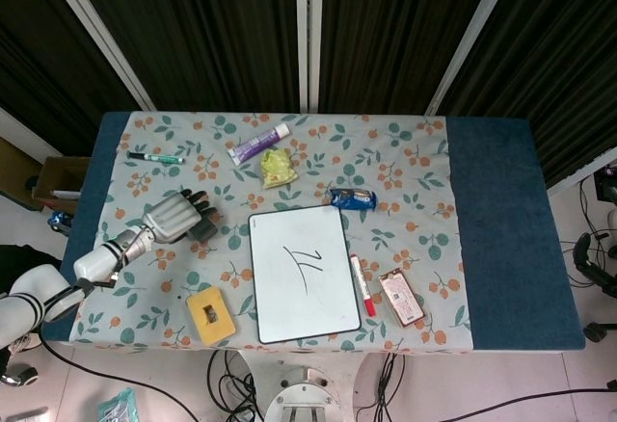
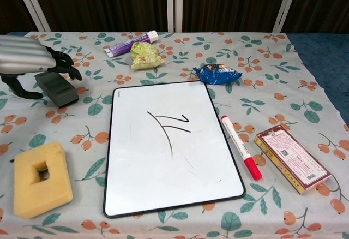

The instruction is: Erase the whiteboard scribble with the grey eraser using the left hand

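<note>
Grey eraser point(image 2: 56, 88) lies left of the whiteboard point(image 2: 163, 157); left hand point(image 2: 30, 64) arches over it, fingers apart, positioned for grasping, nothing held.

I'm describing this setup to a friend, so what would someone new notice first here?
Probably the whiteboard mid-table with its black scribble. Next, the silver and black left hand at the table's left, poised over the grey eraser. Then the yellow sponge at the near left corner.
</note>
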